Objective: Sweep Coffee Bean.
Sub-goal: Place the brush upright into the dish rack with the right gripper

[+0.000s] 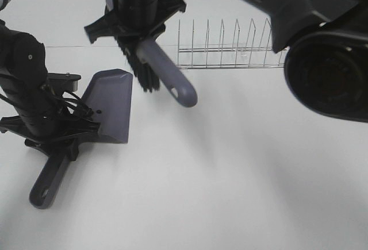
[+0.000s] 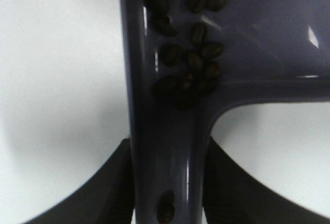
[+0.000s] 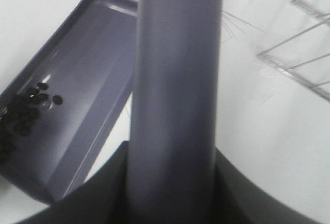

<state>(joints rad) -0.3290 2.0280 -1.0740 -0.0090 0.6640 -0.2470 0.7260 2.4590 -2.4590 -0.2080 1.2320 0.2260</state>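
We have the left hand clenched on the handle of the dustpan, a finger on either side of it. The coffee beans lie inside the pan, just ahead of that hand. They are heaped against the rear wall where the handle joins the blade, and one stray bean sits in the handle channel close to the fingers.

The pan's long axis runs straight out from the left hand, its open lip at the far end. The right hand grips the handle of the brush, and the bristles hang well above the tabletop, clear of the pan. We see no beans on the tabletop between brush and pan, though they are small enough to miss from above.

We judge the sweeping itself close to done. The left hand is the nearer one to the beans and holds the pan they lie in, so the next move depends on keeping the lip no lower than the handle end. Otherwise the heap would roll away from the hand and out. We cannot tell whether the pan is resting on the tabletop or lifted off it.
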